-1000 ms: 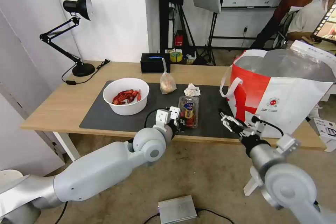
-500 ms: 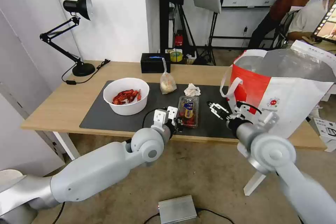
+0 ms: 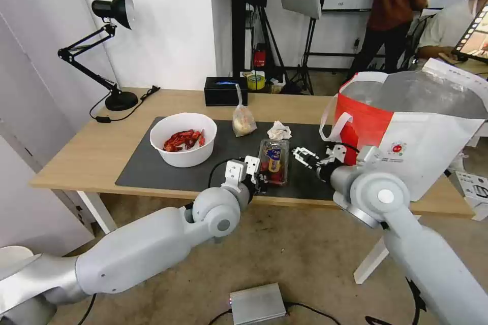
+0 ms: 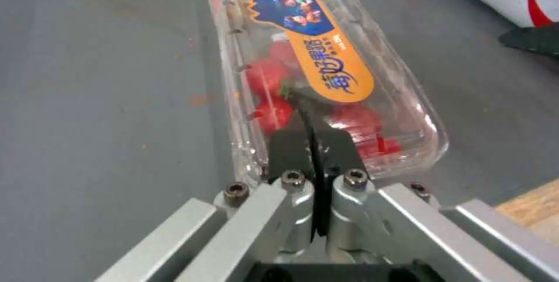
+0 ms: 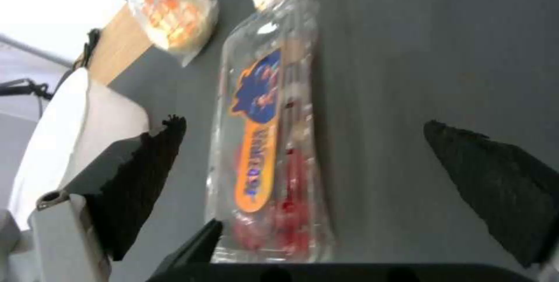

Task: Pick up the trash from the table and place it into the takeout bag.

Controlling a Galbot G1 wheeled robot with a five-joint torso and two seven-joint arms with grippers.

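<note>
The clamshell (image 3: 273, 161) lies flat on the mat (image 3: 147, 165), at about 6 o'clock from the tissue (image 3: 278, 131) and 3 o'clock from the bowl (image 3: 183, 139), with the bag (image 3: 406, 137) standing well off at its 3 o'clock. The left gripper (image 3: 260, 176) sits at the clamshell's near end; in the left wrist view its two black fingers (image 4: 291, 142) are pressed together with hardly a slit between them, lying on top of the lid near its rim, and whether they pinch any plastic I cannot tell. The right gripper (image 3: 304, 155) hovers just beside the clamshell's 3 o'clock edge with its jaws spread wide and nothing in them; in the right wrist view the clamshell (image 5: 274, 142) lies between the two fingertips (image 5: 139, 177). The step in hand looks like a grasp of the clamshell by the right gripper. To do it well, centre the jaws across the short width so both pads meet the side walls evenly, come low enough to catch the walls rather than the sloped lid, and close gently, since thin plastic will likely buckle or pop open and spill red scraps. The left gripper's touch could steady the box against sliding on the mat. Keep it level on the way toward the bag.
</note>
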